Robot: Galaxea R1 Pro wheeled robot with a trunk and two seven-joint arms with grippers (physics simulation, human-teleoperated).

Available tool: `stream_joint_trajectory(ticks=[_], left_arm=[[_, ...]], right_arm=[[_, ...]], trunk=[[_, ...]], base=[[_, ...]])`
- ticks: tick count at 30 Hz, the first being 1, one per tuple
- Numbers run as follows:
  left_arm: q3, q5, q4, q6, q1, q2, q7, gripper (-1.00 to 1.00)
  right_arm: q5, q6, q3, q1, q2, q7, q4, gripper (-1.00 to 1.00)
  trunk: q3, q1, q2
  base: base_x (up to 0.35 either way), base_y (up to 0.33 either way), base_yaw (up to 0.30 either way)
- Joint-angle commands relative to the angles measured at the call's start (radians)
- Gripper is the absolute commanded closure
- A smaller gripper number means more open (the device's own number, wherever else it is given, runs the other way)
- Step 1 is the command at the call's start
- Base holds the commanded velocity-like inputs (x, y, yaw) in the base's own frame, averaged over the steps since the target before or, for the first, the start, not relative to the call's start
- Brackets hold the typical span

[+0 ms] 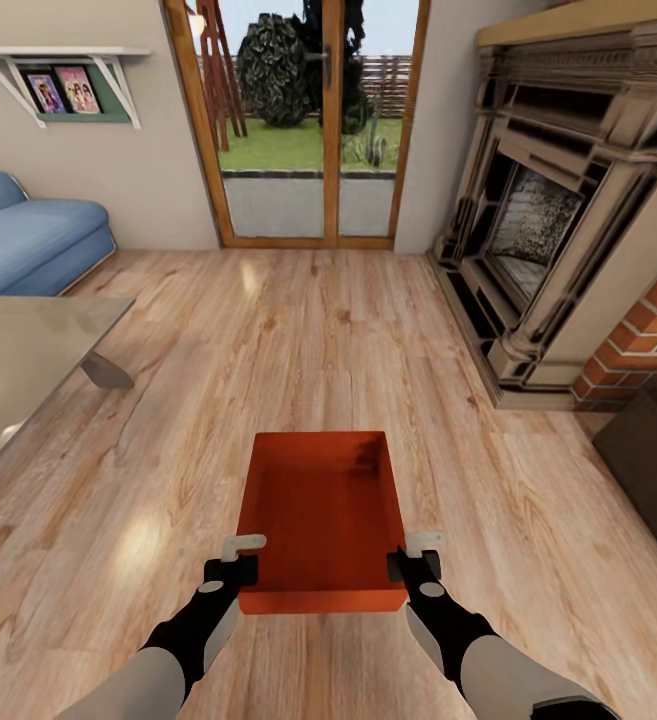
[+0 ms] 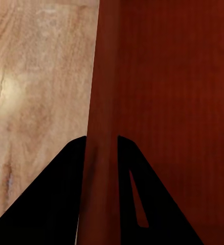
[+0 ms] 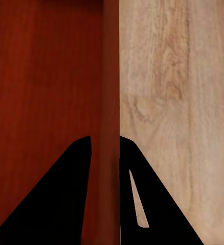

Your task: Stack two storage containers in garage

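Note:
One orange-red storage container [image 1: 323, 510], an empty lidless bin, is in front of me over the light wood-plank floor [image 1: 298, 330] of the living room. My left gripper [image 1: 238, 568] is shut on its left wall. My right gripper [image 1: 410, 562] is shut on its right wall. In the left wrist view, the left gripper [image 2: 102, 140] has its black fingers [image 2: 66, 194] astride the thin wall [image 2: 104, 76]. The right wrist view shows the right gripper [image 3: 105, 140] clamping the other wall [image 3: 111, 66] the same way. Whether the bin rests on the planks or hangs just above them I cannot tell.
A glass table [image 1: 28, 370] stands at the left, with a blue sofa [image 1: 28, 240] behind it. Wood-framed glass doors [image 1: 308, 130] are straight ahead. The fireplace [image 1: 558, 220] with red brick [image 1: 648, 340] and a dark block [image 1: 653, 460] line the right side.

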Motion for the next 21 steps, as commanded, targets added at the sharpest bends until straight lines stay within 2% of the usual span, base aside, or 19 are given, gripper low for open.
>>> stream_joint_trajectory(ticks=[1,21], left_arm=[[0.005,0.004,0.004,0.001,0.000,-0.001,0.008,1.00],[0.005,0.004,-0.001,0.000,0.000,0.000,0.008,1.00]], right_arm=[[0.018,-0.003,-0.008,-0.001,0.000,-0.008,-0.003,1.00],[0.019,-0.003,-0.007,-0.002,0.002,-0.008,-0.003,1.00]], trunk=[[0.003,-0.004,0.007],[0.065,-0.081,0.147]], base=[[0.000,0.000,0.000],[0.000,0.000,0.000]])
